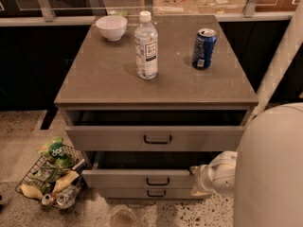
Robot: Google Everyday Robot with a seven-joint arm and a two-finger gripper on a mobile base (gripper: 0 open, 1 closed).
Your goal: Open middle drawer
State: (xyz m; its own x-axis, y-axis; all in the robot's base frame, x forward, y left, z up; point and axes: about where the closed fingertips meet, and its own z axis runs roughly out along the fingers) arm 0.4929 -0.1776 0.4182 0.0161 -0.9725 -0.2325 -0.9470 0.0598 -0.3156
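The middle drawer has a shallow grey front with a small black loop handle. It stands pulled out a little, with a dark gap above it. My gripper is at the right end of that drawer front, low on the cabinet's right side. It sits at the tip of my white wrist. The top drawer is also pulled out a little. The bottom drawer sits further back below.
On the cabinet top stand a white bowl, a clear water bottle and a blue can. A wire basket of snacks and cans sits on the floor at the left. My white arm body fills the lower right.
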